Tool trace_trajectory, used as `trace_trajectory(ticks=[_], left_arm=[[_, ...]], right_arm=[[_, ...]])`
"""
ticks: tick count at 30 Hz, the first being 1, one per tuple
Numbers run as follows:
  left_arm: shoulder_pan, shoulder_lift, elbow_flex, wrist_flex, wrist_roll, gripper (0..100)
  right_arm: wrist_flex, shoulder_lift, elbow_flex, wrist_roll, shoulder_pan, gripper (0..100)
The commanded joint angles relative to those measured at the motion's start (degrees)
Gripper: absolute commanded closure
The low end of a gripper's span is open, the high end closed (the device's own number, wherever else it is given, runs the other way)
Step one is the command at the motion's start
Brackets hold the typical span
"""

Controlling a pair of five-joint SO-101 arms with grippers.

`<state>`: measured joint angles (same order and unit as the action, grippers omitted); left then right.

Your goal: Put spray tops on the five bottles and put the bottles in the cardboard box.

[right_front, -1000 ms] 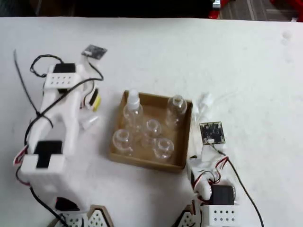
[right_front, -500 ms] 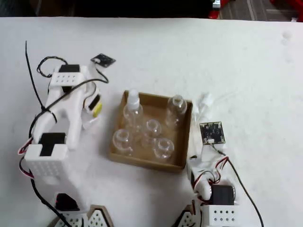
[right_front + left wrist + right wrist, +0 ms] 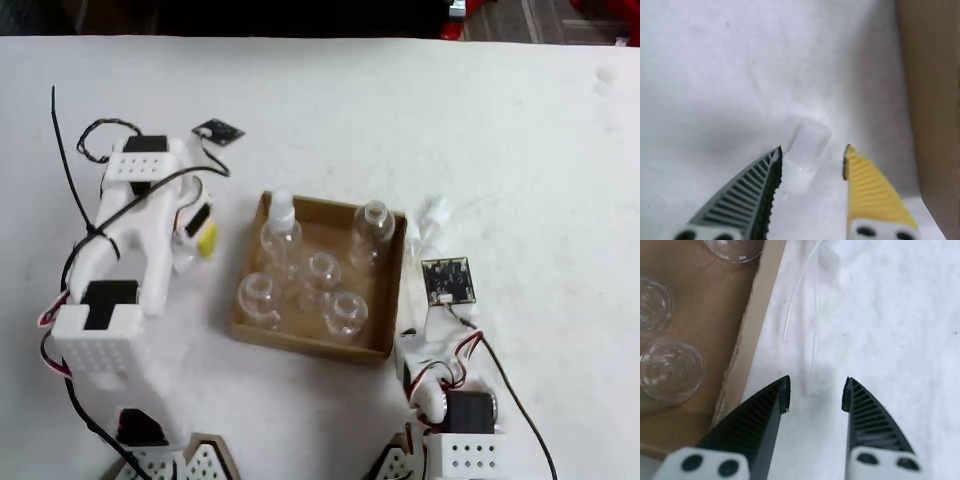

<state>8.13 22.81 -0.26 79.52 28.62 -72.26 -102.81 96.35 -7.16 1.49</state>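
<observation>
A white table (image 3: 500, 130) carries a box (image 3: 310, 346) of five clear bottles (image 3: 345, 312), just beside the left gripper (image 3: 812, 150). That gripper is spread wide and not yet clamped, with a small white spray top (image 3: 804, 159) lying between its jaws. Centre the top, then close gently so it cannot skid away. The right gripper (image 3: 815, 381), also spread, holds nothing, with the box edge alongside it.

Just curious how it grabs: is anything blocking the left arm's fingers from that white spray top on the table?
Nothing visible does. The spray top lies on the table right between the left gripper's open fingers, with the cardboard box off to one side.
</observation>
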Motion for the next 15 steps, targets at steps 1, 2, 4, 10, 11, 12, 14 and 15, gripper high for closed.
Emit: trace_trajectory(ticks=[1, 2, 4, 10, 11, 12, 14, 15], left_arm=[[-0.04, -1.10, -2.02, -0.35, -0.09, 74], [-0.04, -1.01, -2.02, -0.70, -0.09, 75], [-0.04, 0.13, -2.11, -0.79, 0.26, 76], [0.57, 5.32, -2.73, -3.34, 0.44, 84], [0.57, 5.49, -2.73, -3.08, 0.44, 86], [0.57, 5.41, -2.73, -2.99, 0.44, 88], [0.22, 5.32, -2.73, -2.99, 0.44, 92], [0.13, 5.32, -2.73, -2.90, 0.44, 94]], right_arm=[[-0.48, -0.22, 0.53, -0.18, 0.04, 84.7], [-0.48, -0.22, 0.53, -0.18, 0.04, 84.7], [-0.48, -0.22, 0.53, -0.18, 0.04, 84.7], [-0.48, -0.22, 0.53, -0.18, 0.04, 84.7], [-0.48, -0.22, 0.53, -0.18, 0.04, 84.7], [-0.48, -0.22, 0.53, -0.18, 0.04, 84.7], [-0.48, -0.22, 0.53, -0.18, 0.04, 84.7], [-0.48, -0.22, 0.53, -0.18, 0.04, 84.7]])
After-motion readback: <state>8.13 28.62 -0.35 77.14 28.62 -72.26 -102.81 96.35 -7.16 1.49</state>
